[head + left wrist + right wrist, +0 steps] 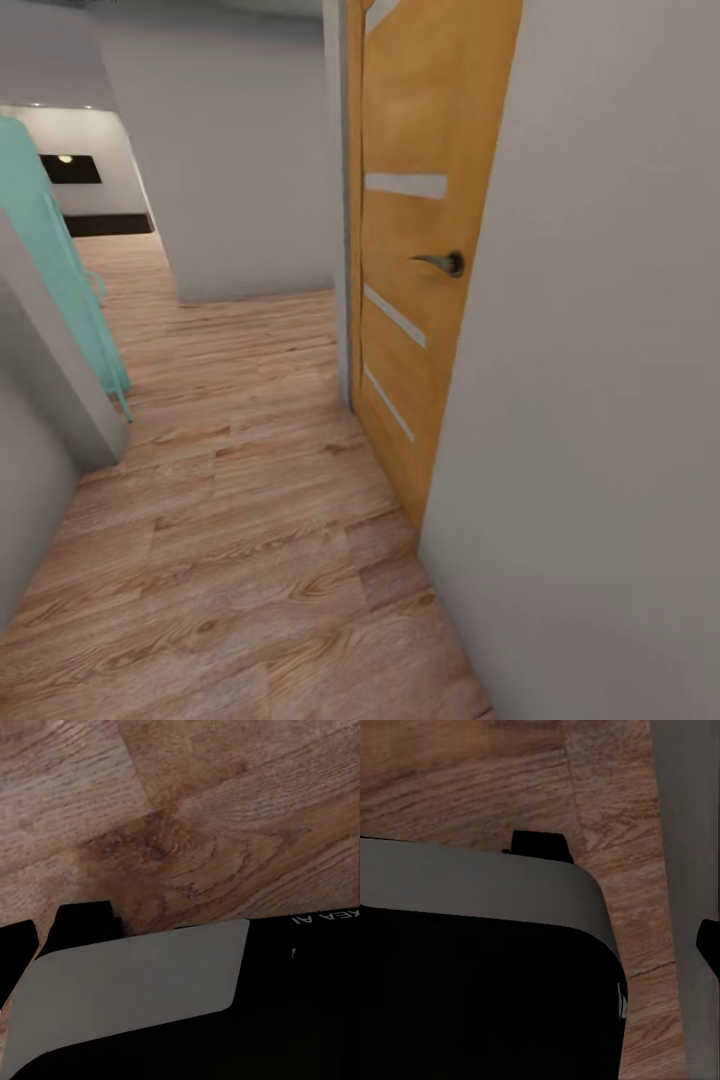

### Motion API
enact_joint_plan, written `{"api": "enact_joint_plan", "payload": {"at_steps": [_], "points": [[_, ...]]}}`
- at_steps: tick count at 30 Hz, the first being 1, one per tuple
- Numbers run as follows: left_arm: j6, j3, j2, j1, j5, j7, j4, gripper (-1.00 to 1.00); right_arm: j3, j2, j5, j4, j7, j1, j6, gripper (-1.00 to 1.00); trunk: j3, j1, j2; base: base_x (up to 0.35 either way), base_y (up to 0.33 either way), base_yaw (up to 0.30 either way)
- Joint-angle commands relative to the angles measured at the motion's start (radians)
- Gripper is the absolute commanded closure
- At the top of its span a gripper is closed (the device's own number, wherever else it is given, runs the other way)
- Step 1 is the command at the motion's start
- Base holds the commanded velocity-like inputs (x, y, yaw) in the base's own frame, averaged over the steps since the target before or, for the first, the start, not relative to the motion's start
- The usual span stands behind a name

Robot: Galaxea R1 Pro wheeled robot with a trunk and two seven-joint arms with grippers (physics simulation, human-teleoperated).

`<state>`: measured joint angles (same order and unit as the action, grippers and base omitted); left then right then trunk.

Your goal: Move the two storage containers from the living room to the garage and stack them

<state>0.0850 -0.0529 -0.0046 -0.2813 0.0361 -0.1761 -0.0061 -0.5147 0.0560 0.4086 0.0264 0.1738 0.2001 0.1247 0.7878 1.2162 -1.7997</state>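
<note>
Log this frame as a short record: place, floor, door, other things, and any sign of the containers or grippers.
place: hallway, robot in transit
floor: light wood planks
door: wooden door on the right, with pale stripes and a dark handle
walls: grey wall close on the right; white wall ahead
other: teal object at left; a far room with a dark panel
containers: none seen
grippers: state cannot be told; the wrist views show the robot's dark and grey body over wood floor
</note>
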Motion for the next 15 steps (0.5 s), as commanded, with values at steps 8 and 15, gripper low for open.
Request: {"api": "enact_joint_plan", "payload": {"at_steps": [8, 15], "points": [[0.004, -0.005, 0.000, -0.001, 0.004, -0.002, 0.002, -1.00, -0.008, 0.001, 0.009, 0.003, 0.001, 0.001, 0.006, -1.00, 0.001, 0.000, 0.000, 0.314, 0.000, 0.269], [0.004, -0.005, 0.000, -0.001, 0.004, -0.002, 0.002, -1.00, -0.008, 0.001, 0.009, 0.003, 0.001, 0.001, 0.006, -1.00, 0.001, 0.000, 0.000, 0.314, 0.000, 0.269]]}}
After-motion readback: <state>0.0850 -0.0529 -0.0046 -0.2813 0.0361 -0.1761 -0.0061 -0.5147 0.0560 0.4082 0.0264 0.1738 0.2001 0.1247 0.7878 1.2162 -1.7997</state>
